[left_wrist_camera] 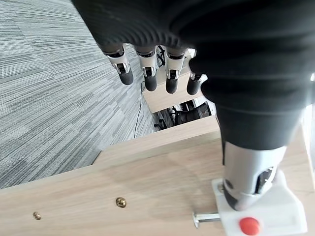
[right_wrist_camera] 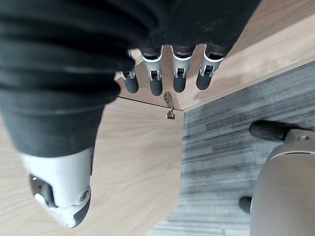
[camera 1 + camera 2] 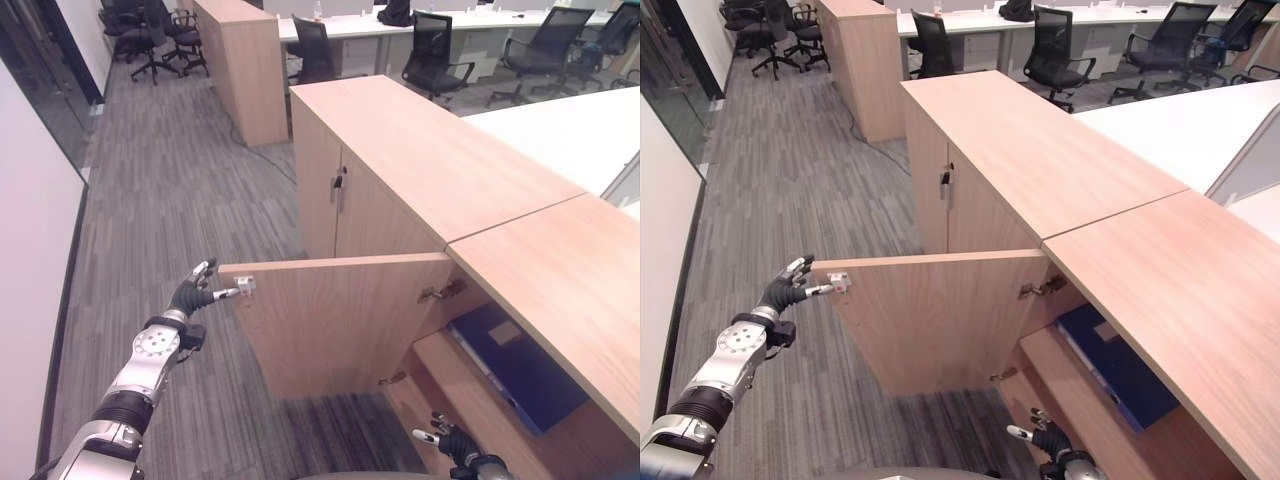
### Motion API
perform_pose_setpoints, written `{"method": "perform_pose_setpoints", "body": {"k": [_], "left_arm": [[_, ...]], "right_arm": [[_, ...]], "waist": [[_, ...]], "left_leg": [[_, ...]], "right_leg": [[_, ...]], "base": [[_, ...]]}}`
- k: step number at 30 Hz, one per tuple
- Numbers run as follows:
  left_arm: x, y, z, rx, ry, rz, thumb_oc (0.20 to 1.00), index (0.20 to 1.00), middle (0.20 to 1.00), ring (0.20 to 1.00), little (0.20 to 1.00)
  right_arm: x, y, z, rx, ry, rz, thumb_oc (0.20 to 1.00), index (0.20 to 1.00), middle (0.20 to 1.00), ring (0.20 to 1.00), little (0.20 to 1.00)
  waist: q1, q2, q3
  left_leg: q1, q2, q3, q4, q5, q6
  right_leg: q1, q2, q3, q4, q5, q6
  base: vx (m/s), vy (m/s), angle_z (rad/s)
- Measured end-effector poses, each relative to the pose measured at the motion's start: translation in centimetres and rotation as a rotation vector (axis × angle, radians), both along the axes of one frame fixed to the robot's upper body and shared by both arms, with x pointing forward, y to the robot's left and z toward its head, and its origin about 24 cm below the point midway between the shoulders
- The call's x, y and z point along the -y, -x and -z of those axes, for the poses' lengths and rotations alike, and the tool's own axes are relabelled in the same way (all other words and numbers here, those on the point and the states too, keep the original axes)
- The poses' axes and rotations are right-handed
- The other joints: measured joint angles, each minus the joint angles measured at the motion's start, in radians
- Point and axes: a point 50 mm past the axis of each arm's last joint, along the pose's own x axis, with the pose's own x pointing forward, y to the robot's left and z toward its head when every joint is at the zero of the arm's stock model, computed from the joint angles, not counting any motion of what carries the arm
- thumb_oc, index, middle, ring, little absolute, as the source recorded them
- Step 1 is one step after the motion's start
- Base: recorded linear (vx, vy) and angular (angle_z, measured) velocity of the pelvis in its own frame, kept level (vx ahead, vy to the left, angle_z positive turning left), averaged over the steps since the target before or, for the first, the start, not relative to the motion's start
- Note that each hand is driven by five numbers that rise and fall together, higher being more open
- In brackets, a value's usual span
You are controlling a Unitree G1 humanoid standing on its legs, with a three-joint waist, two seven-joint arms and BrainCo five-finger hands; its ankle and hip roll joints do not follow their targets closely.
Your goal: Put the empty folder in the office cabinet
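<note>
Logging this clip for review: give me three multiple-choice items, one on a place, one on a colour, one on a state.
1. Where is the folder?
A. On the floor
B. On a shelf inside the cabinet
C. On the cabinet's top

2. What colour is the folder?
A. Red
B. Green
C. Dark blue

3. How is the cabinet door?
A. Swung open
B. Shut
C. Taken off

B: it lies behind the open door.
C: its cover is dark blue.
A: the left robot hand is at its free edge, by the latch.

light: bright, even, diffuse | shadows: soft, faint | glare: none | blur: close wrist covers soft
</note>
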Motion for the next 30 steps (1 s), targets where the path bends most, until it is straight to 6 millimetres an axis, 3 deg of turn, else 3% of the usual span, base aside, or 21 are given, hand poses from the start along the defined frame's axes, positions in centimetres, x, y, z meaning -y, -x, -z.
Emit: {"method": "perform_pose_setpoints", "body": {"k": [10, 14, 15, 17, 18, 19, 20, 21, 22, 23, 24, 25, 26, 27, 28, 29, 30], "left_arm": [[1.0, -0.1, 0.6, 0.003, 0.106, -0.022, 1.000, 1.000, 1.000, 1.000, 1.000], [2.5, 0.7, 0.3, 0.021, 0.143, 0.046, 1.000, 1.000, 1.000, 1.000, 1.000], [3.9, 1.3, 0.1, 0.010, 0.138, 0.164, 1.000, 1.000, 1.000, 1.000, 1.000], [5.2, 1.7, 0.3, 0.007, 0.182, 0.212, 1.000, 1.000, 1.000, 1.000, 1.000], [4.6, 2.4, 0.3, -0.004, 0.228, 0.207, 1.000, 1.000, 1.000, 1.000, 1.000], [4.5, 2.4, 0.2, -0.010, 0.228, 0.227, 1.000, 1.000, 1.000, 1.000, 1.000], [4.9, 2.4, -0.7, 0.023, 0.260, 0.243, 1.000, 1.000, 1.000, 1.000, 1.000], [4.6, 2.6, -1.9, 0.065, 0.265, 0.252, 1.000, 1.000, 1.000, 1.000, 1.000], [4.5, 2.8, -3.4, 0.125, 0.292, 0.275, 1.000, 1.000, 1.000, 1.000, 1.000], [4.5, 4.3, -2.7, 0.092, 0.334, 0.276, 1.000, 1.000, 1.000, 1.000, 1.000], [4.4, 5.7, -2.9, 0.076, 0.318, 0.302, 1.000, 1.000, 1.000, 1.000, 1.000], [4.1, 6.4, -2.6, 0.057, 0.314, 0.301, 1.000, 1.000, 1.000, 1.000, 1.000], [3.8, 6.9, -2.3, 0.043, 0.319, 0.296, 1.000, 1.000, 1.000, 1.000, 1.000], [3.2, 7.9, -1.4, -0.011, 0.318, 0.284, 1.000, 1.000, 1.000, 1.000, 1.000], [3.0, 8.0, -1.0, -0.029, 0.318, 0.283, 1.000, 1.000, 1.000, 1.000, 1.000], [2.7, 8.2, -0.6, -0.046, 0.323, 0.266, 1.000, 1.000, 1.000, 1.000, 1.000], [2.5, 8.3, -0.2, -0.060, 0.331, 0.249, 1.000, 1.000, 1.000, 1.000, 1.000]], "right_arm": [[0.0, -0.5, -0.1, 0.010, 0.003, -0.001, 1.000, 1.000, 1.000, 1.000, 1.000], [0.1, -0.3, 0.0, -0.008, 0.004, 0.015, 1.000, 1.000, 1.000, 1.000, 1.000], [0.3, -0.3, 0.0, -0.006, 0.004, 0.027, 1.000, 1.000, 1.000, 1.000, 1.000], [0.3, -0.6, -0.1, 0.006, -0.001, 0.047, 1.000, 1.000, 1.000, 1.000, 1.000], [0.1, -2.3, -0.6, 0.049, -0.006, 0.039, 1.000, 1.000, 1.000, 1.000, 1.000], [0.0, -2.7, -0.7, 0.058, -0.007, 0.040, 1.000, 1.000, 1.000, 1.000, 1.000], [-0.6, -3.8, -1.0, 0.088, -0.016, 0.040, 1.000, 1.000, 1.000, 1.000, 1.000], [-1.2, -6.9, -2.3, 0.175, -0.021, 0.014, 1.000, 1.000, 1.000, 1.000, 1.000], [-1.4, -9.5, -3.3, 0.222, -0.008, 0.012, 1.000, 1.000, 1.000, 1.000, 1.000], [-2.5, -9.6, -3.1, 0.214, -0.034, -0.011, 1.000, 1.000, 1.000, 1.000, 1.000], [-3.1, -10.1, -3.1, 0.217, -0.046, -0.018, 1.000, 1.000, 1.000, 1.000, 1.000], [-3.3, -10.0, -2.9, 0.202, -0.045, -0.028, 1.000, 1.000, 1.000, 1.000, 1.000], [-3.6, -9.9, -2.8, 0.195, -0.049, -0.034, 1.000, 1.000, 1.000, 1.000, 1.000], [-4.2, -9.0, -2.4, 0.190, -0.070, -0.043, 1.000, 1.000, 1.000, 1.000, 1.000], [-4.1, -8.6, -2.2, 0.181, -0.070, -0.038, 1.000, 1.000, 1.000, 1.000, 1.000], [-3.6, -7.5, -1.6, 0.137, -0.058, -0.025, 1.000, 1.000, 1.000, 1.000, 1.000], [-3.3, -6.4, -1.1, 0.109, -0.051, -0.019, 1.000, 1.000, 1.000, 1.000, 1.000]], "waist": [[0.016, -0.021, 0.005], [0.043, -0.039, 0.020], [0.050, -0.041, 0.031], [0.054, -0.044, 0.038], [0.057, -0.041, 0.072], [0.053, -0.045, 0.097], [0.079, -0.047, 0.128], [0.106, -0.006, 0.164], [0.118, 0.038, 0.212], [0.174, 0.044, 0.213], [0.194, 0.040, 0.171], [0.219, 0.034, 0.152], [0.249, 0.023, 0.133], [0.282, -0.009, 0.089], [0.273, -0.023, 0.076], [0.280, -0.024, 0.071], [0.273, -0.021, 0.057]], "left_leg": [[0.002, -0.001, 0.003, 0.000, 0.000, 0.000], [0.002, -0.008, 0.004, 0.000, -0.003, 0.003], [0.001, -0.012, 0.003, 0.000, -0.003, 0.004], [-0.008, -0.015, 0.012, 0.002, 0.001, 0.009], [-0.021, -0.011, 0.054, 0.009, 0.001, 0.010], [-0.027, -0.012, 0.057, 0.009, 0.004, 0.015], [-0.080, -0.018, 0.125, 0.072, -0.005, 0.033], [-0.170, 0.003, 0.185, 0.122, 0.000, 0.067], [-0.163, 0.042, 0.285, 0.104, -0.002, 0.089], [-0.087, 0.032, 0.390, 0.086, -0.012, 0.103], [-0.061, 0.019, 0.477, 0.054, -0.014, 0.097], [-0.060, 0.013, 0.520, 0.054, -0.018, 0.090], [-0.060, 0.012, 0.556, 0.053, -0.024, 0.081], [-0.076, -0.010, 0.603, 0.062, -0.026, 0.075], [-0.079, -0.020, 0.612, 0.065, -0.020, 0.074], [-0.084, -0.019, 0.630, 0.080, -0.018, 0.070], [-0.097, -0.011, 0.637, 0.083, -0.009, 0.064]], "right_leg": [[0.002, -0.002, 0.001, 0.001, 0.003, 0.004], [0.002, -0.008, 0.000, 0.001, 0.005, 0.007], [-0.003, -0.013, 0.000, 0.001, 0.007, 0.011], [-0.021, -0.017, 0.003, 0.011, 0.011, 0.016], [-0.062, -0.019, 0.028, 0.036, 0.008, 0.024], [-0.068, -0.023, 0.025, 0.031, 0.020, 0.038], [-0.122, -0.001, -0.002, 0.016, 0.120, 0.035], [-0.187, 0.003, -0.024, -0.008, 0.188, 0.121], [-0.225, -0.056, -0.320, 0.173, 0.086, 0.067], [-0.186, -0.233, -0.413, 0.572, -0.053, 0.051], [-0.091, -0.341, -0.424, 0.728, -0.091, 0.110], [-0.076, -0.370, -0.430, 0.754, -0.101, 0.125], [-0.073, -0.381, -0.411, 0.750, -0.115, 0.151], [-0.008, -0.369, -0.386, 0.597, -0.117, 0.178], [0.063, -0.345, -0.386, 0.450, -0.111, 0.190], [0.118, -0.313, -0.397, 0.306, -0.102, 0.181], [0.140, -0.290, -0.398, 0.234, -0.101, 0.179]], "base": [[0.00, 0.007, 0.00], [-0.03, 0.032, 0.01], [-0.12, 0.007, 0.00], [-0.10, -0.016, -0.25], [-0.28, -0.075, -0.53], [-0.43, -0.023, -0.86], [-0.58, -0.018, -0.88], [-0.38, 0.038, -1.39], [-0.32, -0.049, -1.96], [-0.39, -0.239, -2.03], [-0.34, -0.231, -1.82], [-0.27, -0.224, -1.36], [-0.11, -0.168, -1.66], [-0.12, -0.213, -1.32], [-0.18, -0.251, -1.00], [-0.16, -0.157, -0.25], [-0.19, -0.186, -0.26]]}}
